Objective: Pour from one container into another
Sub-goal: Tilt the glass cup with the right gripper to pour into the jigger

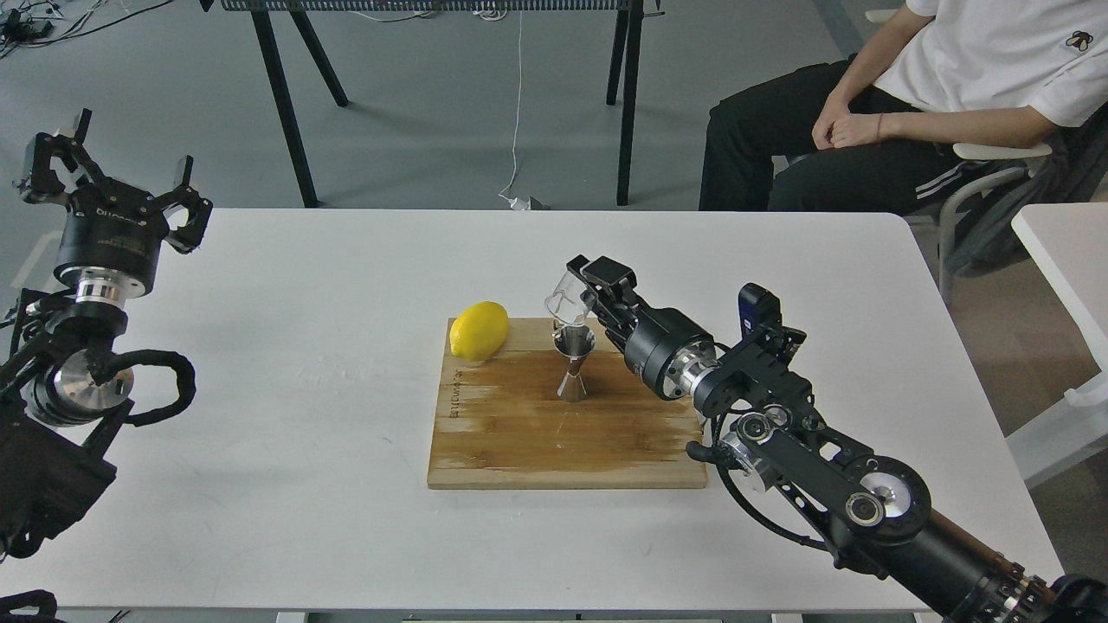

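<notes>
1. A yellow lemon (479, 330) lies at the far left corner of the wooden cutting board (519, 441) on the white table (303, 433), apart from the shiny steel hourglass jigger (574, 363), which stands upright mid-board.
2. The right gripper (589, 290) clamps the small clear cup (565, 299), tipped leftward, lip just above the jigger's mouth.
3. The left gripper (112, 186) hangs with fingers spread wide at the table's left edge.

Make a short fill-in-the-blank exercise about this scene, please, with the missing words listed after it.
1. The right tool holds the clear cup tilted over the ____.
2. The jigger stands upright on the wooden ____.
3. The yellow ____ lies at the cutting board's far left corner.
4. The left tool, raised beside the table, is ____.

Missing words: jigger; cutting board; lemon; open
</notes>
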Tool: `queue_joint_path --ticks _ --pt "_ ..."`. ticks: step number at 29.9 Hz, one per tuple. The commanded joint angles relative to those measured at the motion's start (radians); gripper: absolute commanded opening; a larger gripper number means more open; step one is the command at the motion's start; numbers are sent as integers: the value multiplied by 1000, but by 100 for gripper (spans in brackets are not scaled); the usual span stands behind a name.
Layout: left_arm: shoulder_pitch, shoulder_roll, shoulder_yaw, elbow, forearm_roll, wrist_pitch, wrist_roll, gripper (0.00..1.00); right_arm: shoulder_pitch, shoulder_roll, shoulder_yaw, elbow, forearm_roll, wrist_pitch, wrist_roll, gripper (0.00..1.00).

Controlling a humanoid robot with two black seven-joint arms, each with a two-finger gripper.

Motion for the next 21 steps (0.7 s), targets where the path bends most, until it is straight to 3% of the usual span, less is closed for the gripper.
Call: queue_joint_path --ticks 1,21 --pt "0 0 0 0 0 0 0 100 -1 -5 -2 0 -9 -2 3 28" --pt "0 2 -1 0 0 0 0 100 -7 -5 -31 -3 -267 -49 41 28"
